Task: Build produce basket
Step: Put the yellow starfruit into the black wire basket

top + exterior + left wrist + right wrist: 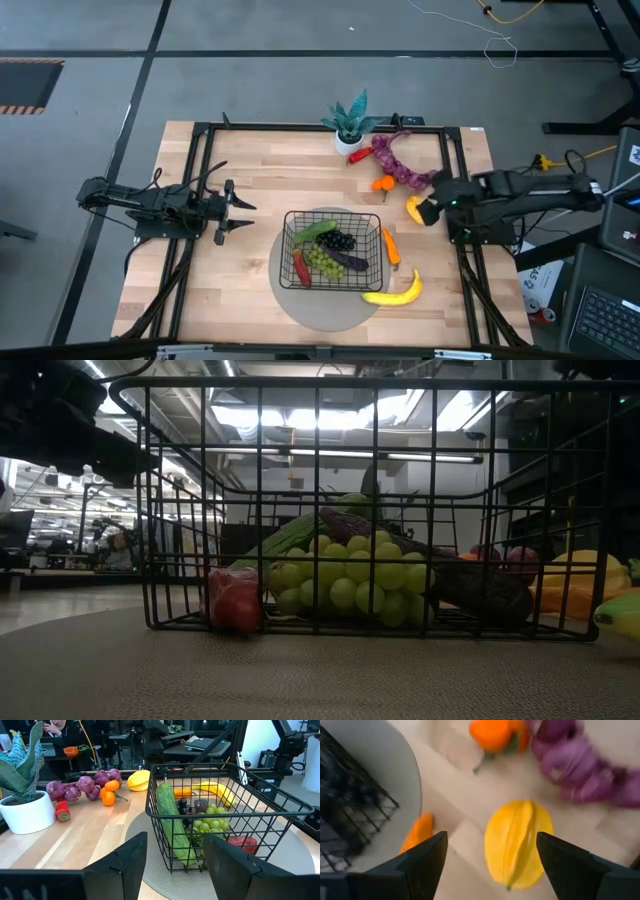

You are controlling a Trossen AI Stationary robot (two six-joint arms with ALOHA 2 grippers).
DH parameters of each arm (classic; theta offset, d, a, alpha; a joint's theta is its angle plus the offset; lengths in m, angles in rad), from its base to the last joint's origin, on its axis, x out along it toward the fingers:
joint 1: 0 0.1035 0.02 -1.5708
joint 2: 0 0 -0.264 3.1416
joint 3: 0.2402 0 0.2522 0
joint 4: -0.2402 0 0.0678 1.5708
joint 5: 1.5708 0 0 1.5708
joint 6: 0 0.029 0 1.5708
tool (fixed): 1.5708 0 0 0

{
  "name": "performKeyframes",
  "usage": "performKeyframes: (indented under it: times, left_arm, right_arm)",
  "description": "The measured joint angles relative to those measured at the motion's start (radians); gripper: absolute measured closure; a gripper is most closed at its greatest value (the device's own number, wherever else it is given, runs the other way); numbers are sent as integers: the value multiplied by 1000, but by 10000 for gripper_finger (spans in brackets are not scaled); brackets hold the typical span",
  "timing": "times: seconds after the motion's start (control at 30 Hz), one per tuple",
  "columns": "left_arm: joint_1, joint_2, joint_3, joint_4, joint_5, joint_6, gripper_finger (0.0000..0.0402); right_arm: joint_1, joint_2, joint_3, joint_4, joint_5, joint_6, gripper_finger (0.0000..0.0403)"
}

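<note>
Yellow fruit (518, 843) lay just under my right gripper (490, 855), fingers spread; left gripper (172, 855) waited spread beside the basket (300, 222).

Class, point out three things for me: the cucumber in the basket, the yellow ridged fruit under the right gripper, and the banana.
cucumber (171, 822): left wrist view, middle of its length.
yellow ridged fruit (518, 842): right wrist view, centre ridge.
banana (397, 293): high view, middle of its curve.
</note>
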Motion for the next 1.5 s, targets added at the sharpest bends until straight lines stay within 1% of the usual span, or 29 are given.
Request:
performKeyframes:
  times: [0.33,0.6,0.73,0.9,1.0,1.07,1.3,1.43,1.47,1.5]
  left_arm:
    - [0,0,0,0,0,0,214]
    - [0,0,0,0,0,0,214]
    - [0,0,0,0,0,0,214]
    - [0,0,0,0,0,0,214]
    - [0,0,0,0,0,0,214]
    - [0,0,0,0,0,0,214]
    - [0,0,0,0,0,0,214]
    - [0,0,0,0,0,0,214]
    - [0,0,0,0,0,0,214]
    - [0,0,0,0,0,0,214]
  right_arm:
    - [0,247,0,-12,-25,65,111]
    - [-1,406,0,1,-22,115,123]
    - [-2,465,0,33,40,118,124]
    - [-13,534,4,46,71,117,132]
    - [-13,561,6,47,73,117,157]
    - [-13,568,6,47,74,117,182]
    - [-15,566,3,34,88,117,294]
    - [-12,565,18,25,71,117,365]
    - [-6,566,30,12,57,115,377]
    - [1,569,46,-13,37,111,379]
